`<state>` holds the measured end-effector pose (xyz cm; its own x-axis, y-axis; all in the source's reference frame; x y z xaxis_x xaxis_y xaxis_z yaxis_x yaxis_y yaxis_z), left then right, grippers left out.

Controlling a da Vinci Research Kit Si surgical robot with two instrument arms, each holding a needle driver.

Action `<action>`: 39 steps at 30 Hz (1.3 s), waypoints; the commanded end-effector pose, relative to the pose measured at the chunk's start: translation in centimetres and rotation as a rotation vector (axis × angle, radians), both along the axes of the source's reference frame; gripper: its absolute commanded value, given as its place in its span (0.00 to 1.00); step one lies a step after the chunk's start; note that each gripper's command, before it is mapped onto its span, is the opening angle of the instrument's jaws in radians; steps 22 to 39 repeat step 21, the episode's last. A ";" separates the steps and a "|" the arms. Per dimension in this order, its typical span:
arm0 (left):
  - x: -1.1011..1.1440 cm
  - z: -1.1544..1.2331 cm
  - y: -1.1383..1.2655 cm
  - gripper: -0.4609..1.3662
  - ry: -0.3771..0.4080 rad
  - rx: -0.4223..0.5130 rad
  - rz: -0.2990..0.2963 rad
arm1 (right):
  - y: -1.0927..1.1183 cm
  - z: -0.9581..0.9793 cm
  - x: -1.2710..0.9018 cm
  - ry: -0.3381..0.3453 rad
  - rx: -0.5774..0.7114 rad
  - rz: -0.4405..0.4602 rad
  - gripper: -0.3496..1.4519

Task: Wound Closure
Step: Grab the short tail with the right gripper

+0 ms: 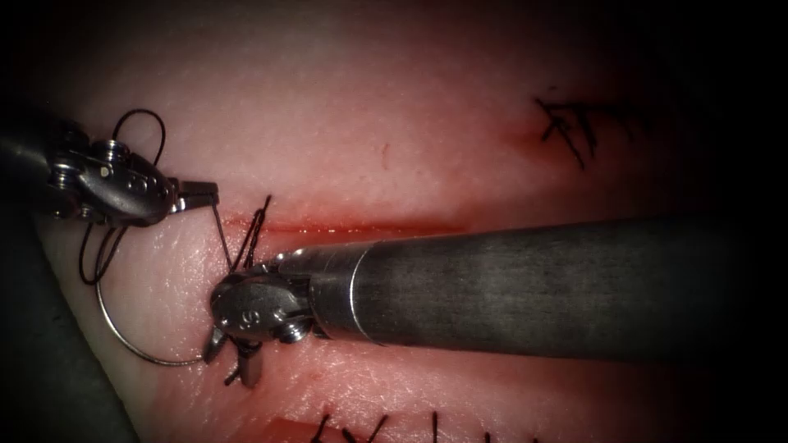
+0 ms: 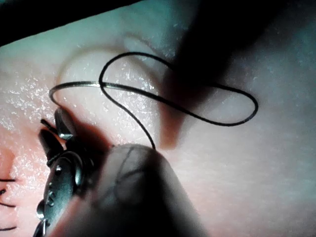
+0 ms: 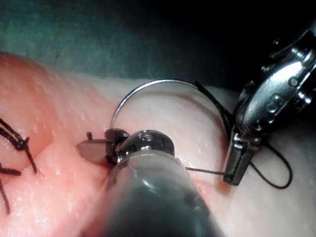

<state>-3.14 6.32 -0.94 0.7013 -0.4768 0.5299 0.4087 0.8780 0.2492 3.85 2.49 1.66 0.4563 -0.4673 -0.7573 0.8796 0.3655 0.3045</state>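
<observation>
Two claws busy here, so quick rundown. Your right claw (image 1: 231, 354) is open beside the needle (image 1: 123, 336) at one end of its curve, and the rest of the arc swings out from that claw toward your left claw (image 1: 197, 195), lying free over the tissue (image 1: 345, 107), not in it as far as I can see. Your left claw is closed narrow on the thread (image 1: 222, 238), which runs from its tip down to the knot-like tangle at the left end of the cut (image 1: 353, 228), right beside the right claw's wrist. More thread loops loosely behind the left claw.

My take on doing this bit well: keep the left claw's strand just snug so it doesn't drag on the cut's edge. Watch those slack loops near the needle; they look easy to snag. Once you grip the needle, keep the grip firm so the curve doesn't twist in the jaws.
</observation>
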 end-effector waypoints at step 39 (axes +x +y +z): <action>0.00 0.03 -0.01 0.06 -0.002 -0.005 0.000 | -0.06 0.14 -0.06 -0.016 -0.018 -0.019 0.33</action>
